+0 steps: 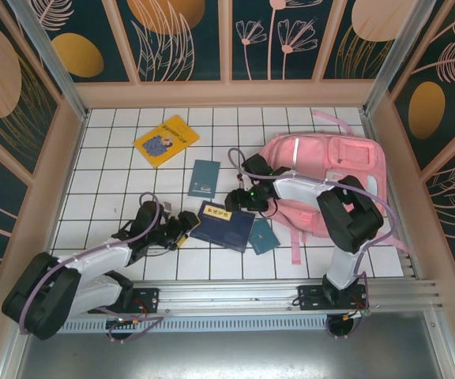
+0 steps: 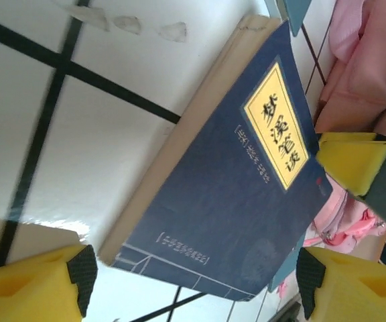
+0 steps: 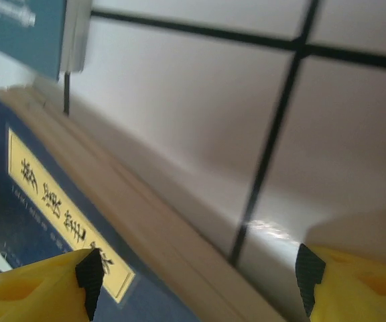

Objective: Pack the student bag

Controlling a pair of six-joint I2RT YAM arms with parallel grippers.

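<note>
Fingers of my left claw point(image 1: 180, 230) stand spread wide, clasping nothing. The dark blue book point(image 1: 224, 225) lies flat between them and just ahead, its near end reaching in between the yellow pads point(image 2: 29, 288). One corner sits right beside a pad, and I cannot tell whether they touch. My right claw point(image 1: 232, 202) is released too, jaws well apart, low over the blue book's far edge. Cream page edges and white tabletop point(image 3: 200, 100) lie between its pads.

The student bag point(image 1: 334, 166) lies flat on its back to the right of the blue book, near that side but apart from it. From my left claw it lies beyond the book's far end, well out of the jaws. My right claw is just beside the bag's left side, on the book's side of it, and that arm reaches across the bag's lower part. Neither claw touches the bag.

A small teal booklet point(image 1: 264, 235) sits just beside the blue book's right edge, between book and bag. A larger teal booklet point(image 1: 204, 178) lies just past the book's far edge. A yellow book point(image 1: 165, 140) lies well beyond that, to the left.
</note>
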